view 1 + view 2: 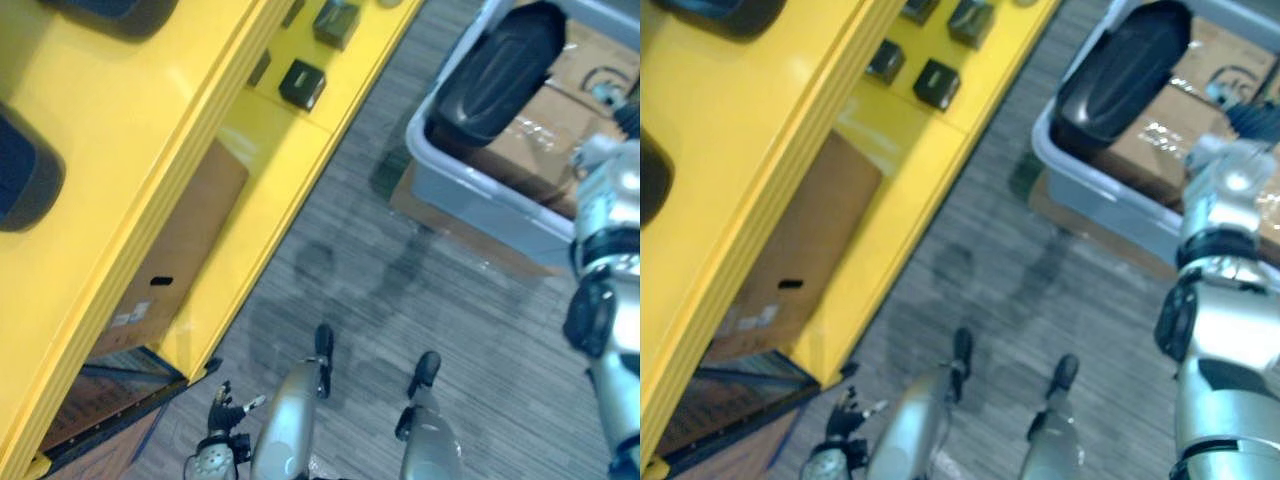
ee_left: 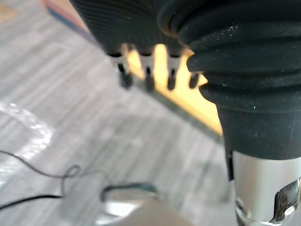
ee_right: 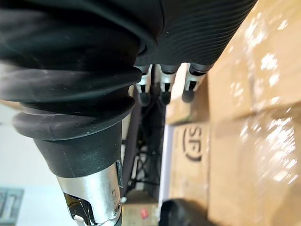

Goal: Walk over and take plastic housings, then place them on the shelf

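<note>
**Reaching for the housing in the bin**

The right robot hand (image 3: 164, 82), fingers straight and empty, hangs at 2 o'clock above cardboard boxes (image 1: 540, 140). The black plastic housing (image 1: 495, 75) lies in the grey bin (image 1: 470, 190) at 1 o'clock. Best to approach its long edge squarely. The left robot hand (image 1: 225, 408), loose and empty, hangs at 7 o'clock near the yellow shelf (image 1: 120, 150).

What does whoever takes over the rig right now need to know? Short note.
Left hand: open, empty, low beside the yellow shelf.
Right hand: open, empty, over cardboard boxes near the grey bin.
Black housing: in the bin, not yet gripped.
Dark housings: two already on the shelf top.
Left: grasp the black housing and carry it to the shelf.
</note>
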Motion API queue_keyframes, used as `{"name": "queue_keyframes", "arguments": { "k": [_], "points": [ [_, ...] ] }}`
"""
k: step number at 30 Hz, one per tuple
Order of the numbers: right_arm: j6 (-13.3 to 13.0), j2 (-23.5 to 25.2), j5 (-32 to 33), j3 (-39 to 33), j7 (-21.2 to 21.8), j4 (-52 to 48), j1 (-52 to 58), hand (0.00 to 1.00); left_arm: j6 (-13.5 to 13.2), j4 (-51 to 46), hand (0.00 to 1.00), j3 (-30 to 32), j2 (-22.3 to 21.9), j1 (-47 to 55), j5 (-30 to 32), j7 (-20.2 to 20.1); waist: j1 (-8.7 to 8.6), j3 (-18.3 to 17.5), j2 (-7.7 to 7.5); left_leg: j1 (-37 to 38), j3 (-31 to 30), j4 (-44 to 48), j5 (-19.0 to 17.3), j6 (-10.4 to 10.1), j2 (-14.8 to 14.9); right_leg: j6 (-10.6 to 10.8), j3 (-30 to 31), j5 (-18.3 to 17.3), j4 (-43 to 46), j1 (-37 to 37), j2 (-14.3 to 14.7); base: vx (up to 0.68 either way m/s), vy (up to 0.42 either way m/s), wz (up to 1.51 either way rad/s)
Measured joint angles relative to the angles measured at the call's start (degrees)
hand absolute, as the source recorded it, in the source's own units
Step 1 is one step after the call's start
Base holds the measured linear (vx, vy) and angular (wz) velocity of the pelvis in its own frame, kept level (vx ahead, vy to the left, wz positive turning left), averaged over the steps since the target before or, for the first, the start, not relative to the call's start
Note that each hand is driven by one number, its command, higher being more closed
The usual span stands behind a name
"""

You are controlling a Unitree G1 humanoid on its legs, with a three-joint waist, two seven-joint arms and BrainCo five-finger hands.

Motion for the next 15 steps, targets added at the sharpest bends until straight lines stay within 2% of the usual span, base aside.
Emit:
{"name": "queue_keyframes", "arguments": {
  "k": [2,6,7,15],
  "points": [
    [0.9,-2.4,0.0,2.8,0.1,1.8,-2.8,0.00,0.0,-0.7,0.00,-1.3,0.3,0.0,0.0,-0.1,1.23,0.6,0.00,-1.6,-0.4,-0.6,0.8,0.2,-0.4,0.0,-0.8,0.4,-0.1,-1.5,-0.2,-0.05,0.013,0.17],
    [2.1,-4.0,-0.3,7.3,0.2,3.1,-5.7,0.00,-0.1,-1.6,0.00,-1.7,0.4,-0.1,0.0,-0.1,1.77,1.6,0.15,-2.7,-1.8,-1.9,2.0,0.1,-0.9,-0.1,-1.4,0.7,-0.3,-2.3,-0.2,-0.04,0.001,0.19],
    [2.2,-4.4,-0.5,8.3,0.2,3.2,-6.4,0.00,0.0,-1.7,0.00,-2.1,0.5,-0.3,-0.1,-0.1,2.45,1.6,0.15,-3.1,-1.8,-2.1,2.2,0.0,-0.9,-0.1,-1.4,0.7,-0.3,-2.8,-0.1,-0.04,-0.012,0.07],
    [1.8,-5.1,-0.5,15.8,0.2,2.2,-11.2,0.00,-0.2,-1.2,0.00,-4.1,1.3,-1.6,-1.9,0.0,3.21,1.6,0.12,-4.7,-2.6,-4.1,3.8,-0.3,-0.9,-0.6,-1.6,1.5,-0.8,-4.7,0.2,-0.05,-0.012,0.04]
  ]
}}
